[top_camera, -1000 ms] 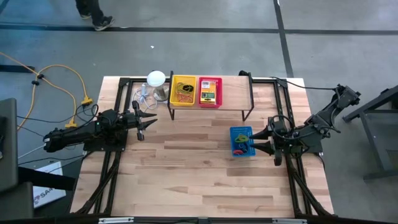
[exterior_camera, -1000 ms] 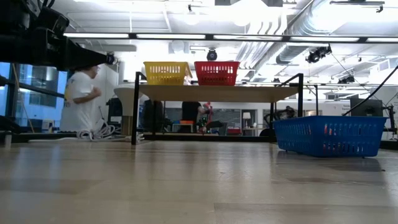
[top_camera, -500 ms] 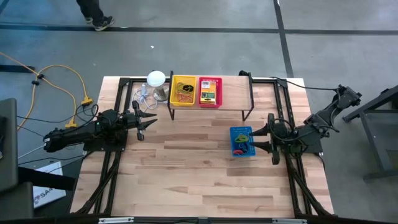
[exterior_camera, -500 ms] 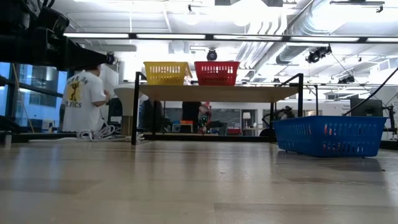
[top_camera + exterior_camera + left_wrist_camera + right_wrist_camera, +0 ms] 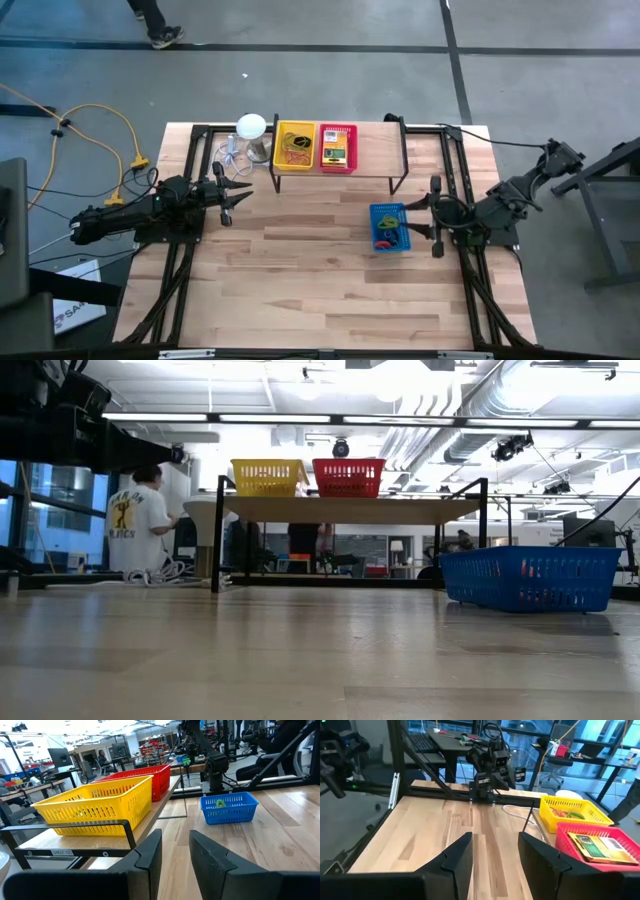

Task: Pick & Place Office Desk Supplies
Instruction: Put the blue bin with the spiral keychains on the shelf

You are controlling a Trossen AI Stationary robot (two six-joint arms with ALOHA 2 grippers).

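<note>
Items inside the blue basket (image 5: 388, 226) are too small to identify.

— How's the light?
— Bright and even, from ceiling strip lights (image 5: 330, 420); faint shadows under the shelf (image 5: 340, 178).
— Any blur?
— Near tabletop (image 5: 300, 680) is soft in the low view.

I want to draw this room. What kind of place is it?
Probably a robot lab or workshop. Two robot arms work at a wooden table, more desks and machines fill the room behind, and pipes and lights run along the bare ceiling.
</note>
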